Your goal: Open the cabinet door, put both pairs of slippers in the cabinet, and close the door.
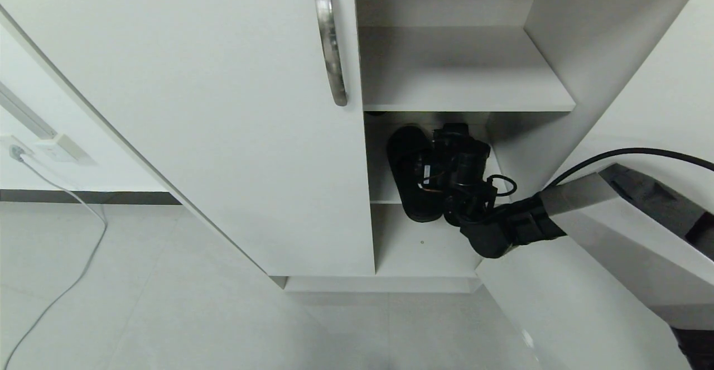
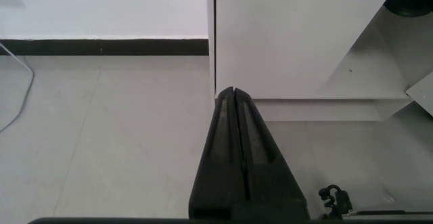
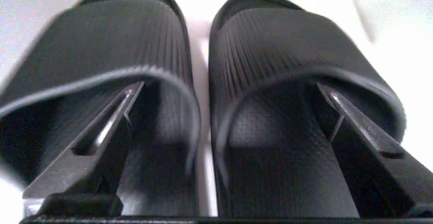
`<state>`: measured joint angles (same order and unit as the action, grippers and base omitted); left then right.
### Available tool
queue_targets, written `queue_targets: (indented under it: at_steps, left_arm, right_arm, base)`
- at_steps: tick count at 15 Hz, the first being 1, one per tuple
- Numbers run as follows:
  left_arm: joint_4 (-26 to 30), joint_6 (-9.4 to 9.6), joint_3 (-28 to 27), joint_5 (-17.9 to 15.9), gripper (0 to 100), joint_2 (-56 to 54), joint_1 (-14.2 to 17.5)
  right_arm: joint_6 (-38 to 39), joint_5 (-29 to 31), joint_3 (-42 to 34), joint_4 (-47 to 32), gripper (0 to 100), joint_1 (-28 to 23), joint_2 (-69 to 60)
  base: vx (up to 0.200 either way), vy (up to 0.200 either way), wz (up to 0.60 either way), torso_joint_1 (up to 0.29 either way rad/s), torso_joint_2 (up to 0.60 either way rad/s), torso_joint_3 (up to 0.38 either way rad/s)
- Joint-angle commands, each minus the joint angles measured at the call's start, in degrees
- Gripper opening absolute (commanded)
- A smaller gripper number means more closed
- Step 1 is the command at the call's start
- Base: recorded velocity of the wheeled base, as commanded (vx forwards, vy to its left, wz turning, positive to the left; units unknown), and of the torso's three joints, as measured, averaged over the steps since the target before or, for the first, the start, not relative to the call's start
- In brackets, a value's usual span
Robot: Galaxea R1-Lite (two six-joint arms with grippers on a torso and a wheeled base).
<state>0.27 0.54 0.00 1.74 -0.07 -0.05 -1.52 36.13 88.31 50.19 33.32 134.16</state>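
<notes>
- Nearest, the right arm (image 1: 574, 197) has the right hand (image 1: 457, 152) inside the open cabinet (image 1: 468, 68), at black slippers (image 1: 410, 169) on a lower shelf (image 1: 385, 194).
- The left hand (image 2: 234, 95) is closed and empty above the floor (image 2: 101, 136).
- Right fingers (image 3: 101, 136) are spread inside both slippers. This looks like the placing step; next, likely back straight out.

Looks like somebody's home, probably the entryway: white shoe cabinet (image 1: 223, 107) with shelves (image 1: 463, 68) and a curved metal door handle (image 1: 330, 38), black slippers (image 1: 413, 174) inside, pale tiled floor (image 1: 139, 303), dark baseboard (image 1: 83, 197), wall socket (image 1: 15, 149) with a trailing cable (image 1: 83, 258).
</notes>
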Motion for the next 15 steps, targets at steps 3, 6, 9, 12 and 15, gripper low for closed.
queue_targets:
  at_steps: [3,6,9,12,15]
  left_arm:
    - [0.0,0.08,0.0,-0.07,0,0.07,-0.04]
    - [0.0,0.17,0.0,-0.16,0,0.07,-0.04]
    - [0.0,0.17,0.0,-0.25,0,0.07,0.05]
    - [0.0,0.08,0.0,-0.25,0,0.07,0.05]
    - [0.0,0.08,0.0,-0.25,0,0.07,0.05]
  right_arm:
    - [-0.23,0.17,-21.07,8.96,100,5.79,-13.57]
    - [-0.15,0.78,-32.59,12.74,100,10.1,-19.55]
    - [0.21,1.13,-35.31,12.74,100,12.74,-21.13]
    - [0.29,1.13,-35.66,12.74,100,13.79,-21.31]
    - [0.21,1.13,-35.84,12.74,100,13.79,-21.31]
  base:
    - [0.0,0.0,0.0,0.0,0.0,0.0]
    - [0.0,0.0,0.0,0.0,0.0,0.0]
    - [-0.133,0.0,0.0,0.002,0.0,0.002]
    - [-0.2,0.0,0.0,0.004,0.0,0.001]
    - [-0.2,0.0,0.0,0.001,0.0,0.002]
